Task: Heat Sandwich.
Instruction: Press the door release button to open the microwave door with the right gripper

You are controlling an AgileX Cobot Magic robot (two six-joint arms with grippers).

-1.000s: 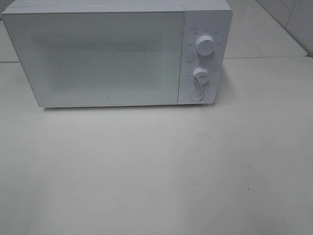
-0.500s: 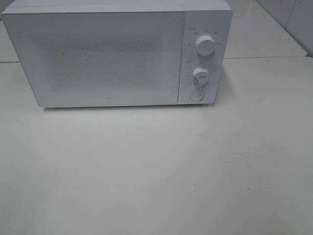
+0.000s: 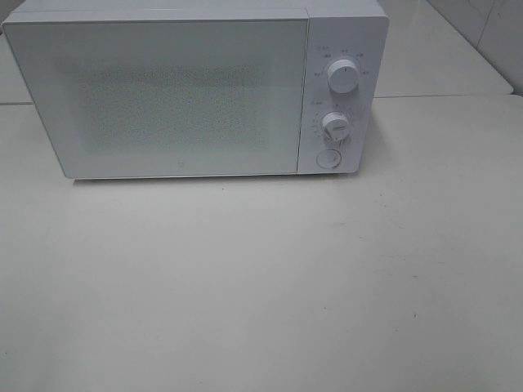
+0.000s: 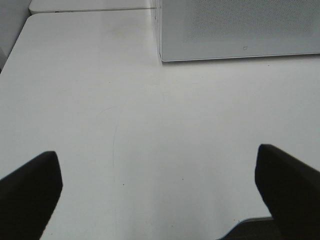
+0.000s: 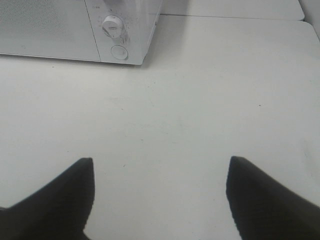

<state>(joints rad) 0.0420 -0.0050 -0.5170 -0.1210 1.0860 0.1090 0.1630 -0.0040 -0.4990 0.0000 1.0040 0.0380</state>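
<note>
The sandwich is out of view in every frame. A white microwave (image 3: 196,90) stands at the back of the white table (image 3: 261,286) with its door shut; its two dials (image 3: 342,75) and a round button (image 3: 328,158) sit on the right panel. Neither arm shows in the exterior view. In the left wrist view my left gripper (image 4: 160,187) hangs open over bare tabletop, well short of the microwave's left corner (image 4: 161,50). In the right wrist view my right gripper (image 5: 160,192) is open over bare table, with the microwave's control panel (image 5: 117,35) farther ahead.
A seam between table tops runs behind and to the right of the microwave (image 3: 441,95). The table's left edge (image 4: 12,55) shows in the left wrist view. A tiled wall corner (image 3: 490,33) lies at the far right.
</note>
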